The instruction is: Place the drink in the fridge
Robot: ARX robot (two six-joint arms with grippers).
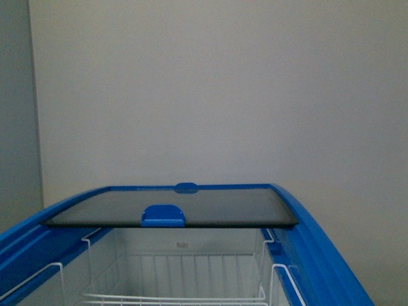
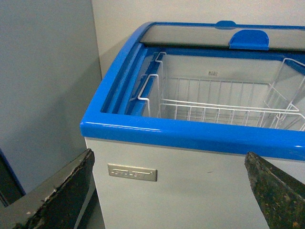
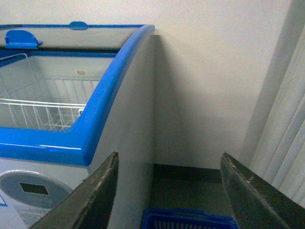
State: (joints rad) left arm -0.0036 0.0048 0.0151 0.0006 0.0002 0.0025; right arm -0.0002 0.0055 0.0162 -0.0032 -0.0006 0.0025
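Note:
The fridge (image 1: 331, 255) is a white chest cooler with a blue top rim. Its dark glass lid (image 1: 210, 207) is slid to the far side, so the near half stands uncovered, with a white wire basket (image 1: 178, 296) inside. No drink shows in any view. My left gripper (image 2: 169, 191) is open and empty, low in front of the fridge (image 2: 190, 191) near its front left corner. My right gripper (image 3: 169, 186) is open and empty too, beside the fridge (image 3: 133, 143) at its right side wall.
A blue plastic basket (image 3: 188, 219) sits on the dark floor to the right of the fridge. A plain wall (image 1: 223, 95) stands close behind. A grey cabinet (image 2: 43, 95) rises on the left, and pale vertical blinds (image 3: 286, 143) hang at the right.

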